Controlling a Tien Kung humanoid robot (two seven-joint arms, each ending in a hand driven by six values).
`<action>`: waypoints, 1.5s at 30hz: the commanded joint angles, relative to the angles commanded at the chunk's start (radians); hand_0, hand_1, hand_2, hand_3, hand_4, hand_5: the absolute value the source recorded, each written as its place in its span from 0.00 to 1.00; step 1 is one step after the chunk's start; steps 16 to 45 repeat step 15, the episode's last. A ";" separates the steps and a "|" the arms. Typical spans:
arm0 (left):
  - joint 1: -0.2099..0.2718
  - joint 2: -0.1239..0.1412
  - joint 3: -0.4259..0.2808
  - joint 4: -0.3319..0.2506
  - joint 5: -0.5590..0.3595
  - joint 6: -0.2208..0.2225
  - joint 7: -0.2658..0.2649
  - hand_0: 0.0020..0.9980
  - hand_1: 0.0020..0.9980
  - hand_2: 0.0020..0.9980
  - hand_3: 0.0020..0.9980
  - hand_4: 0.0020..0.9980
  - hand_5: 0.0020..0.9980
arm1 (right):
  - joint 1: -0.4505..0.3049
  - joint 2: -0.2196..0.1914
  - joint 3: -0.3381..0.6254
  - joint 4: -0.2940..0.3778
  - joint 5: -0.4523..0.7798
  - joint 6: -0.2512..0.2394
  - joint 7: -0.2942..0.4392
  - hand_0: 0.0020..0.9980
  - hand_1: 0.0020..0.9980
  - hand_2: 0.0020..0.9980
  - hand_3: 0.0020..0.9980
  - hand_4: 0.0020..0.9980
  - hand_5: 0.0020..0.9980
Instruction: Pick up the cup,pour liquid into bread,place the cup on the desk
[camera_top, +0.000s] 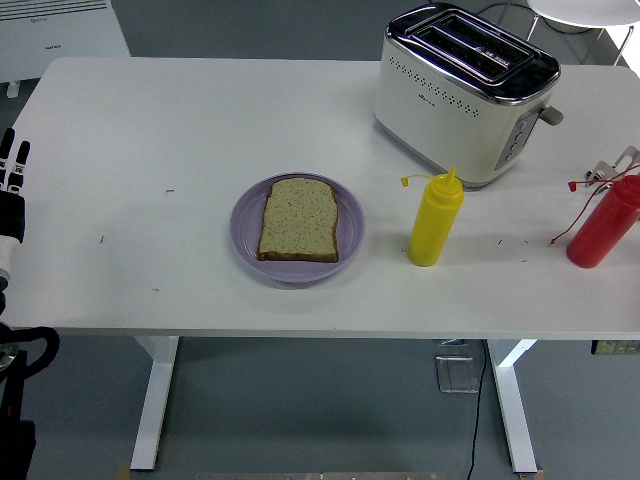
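Observation:
A slice of bread (298, 219) lies flat on a purple plate (245, 240) in the middle of the table. A yellow squeeze bottle (434, 222) stands upright to the plate's right, its cap hanging off on a tether. A red squeeze bottle (602, 226) stands near the right edge, also uncapped. My left hand (12, 170) hovers at the left edge, far from the plate, fingers straight and holding nothing. A small grey metal object shows at the right edge, just behind the red bottle's tip.
A cream and chrome toaster (463, 92) stands at the back right, behind the yellow bottle. A white heater (60, 35) sits on the floor beyond the table's far left corner.

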 joint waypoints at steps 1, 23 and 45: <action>0.000 0.000 0.000 0.000 0.000 0.000 0.000 0.81 0.75 0.74 0.73 0.48 1.00 | 0.000 0.000 0.001 0.000 0.000 0.000 0.000 0.80 0.71 0.73 0.74 0.57 0.42; -0.002 0.000 0.000 0.000 -0.002 0.003 -0.001 0.81 0.75 0.74 0.73 0.48 1.00 | 0.002 0.003 0.004 0.000 0.001 -0.005 0.000 0.80 0.71 0.74 0.74 0.57 0.42; -0.002 0.000 0.000 0.000 -0.002 0.003 -0.001 0.81 0.75 0.74 0.73 0.48 1.00 | 0.002 0.003 0.004 0.000 0.001 -0.005 0.000 0.80 0.71 0.74 0.74 0.57 0.42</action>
